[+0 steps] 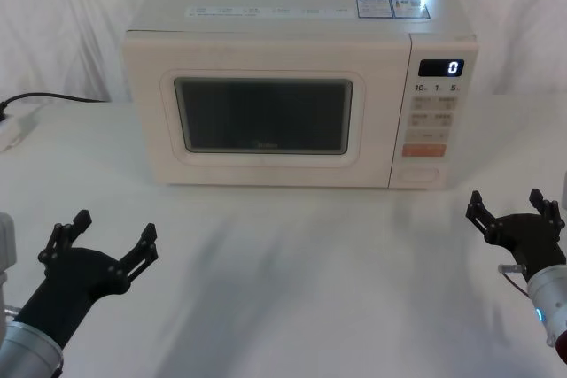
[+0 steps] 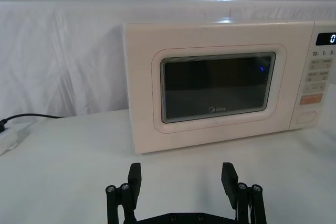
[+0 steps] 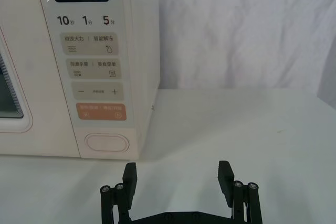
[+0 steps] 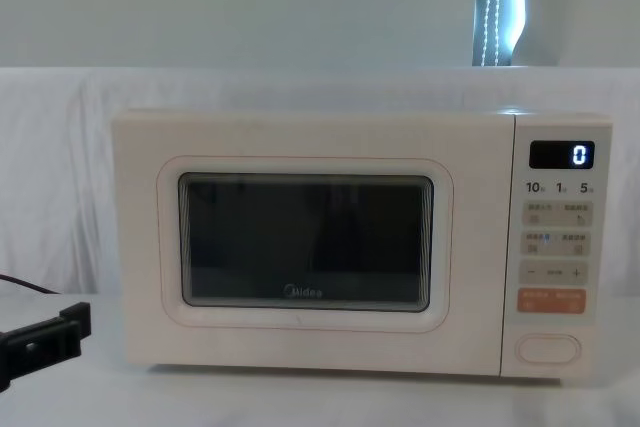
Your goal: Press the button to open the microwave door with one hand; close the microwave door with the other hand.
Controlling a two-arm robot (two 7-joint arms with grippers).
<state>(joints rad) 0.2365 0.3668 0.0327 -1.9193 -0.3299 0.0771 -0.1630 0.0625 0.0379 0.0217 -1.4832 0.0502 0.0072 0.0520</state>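
Observation:
The cream-white microwave stands at the back of the table with the microwave door (image 1: 263, 115) (image 2: 218, 85) (image 4: 305, 242) shut flat against its body. The oval button (image 3: 107, 142) (image 4: 548, 348) (image 1: 418, 174) sits at the bottom of the control panel, on the right. My left gripper (image 1: 115, 227) (image 2: 181, 170) hovers open over the table, in front of the door's left side and well short of it. My right gripper (image 1: 505, 201) (image 3: 177, 169) is open too, in front of and slightly right of the button, holding nothing. One left fingertip (image 4: 60, 332) pokes into the chest view.
The control panel display (image 1: 441, 67) reads 0. A black cable (image 1: 53, 97) runs to a white power strip (image 1: 13, 130) at the table's left edge. White cloth covers the table (image 1: 292, 272) and hangs behind the microwave.

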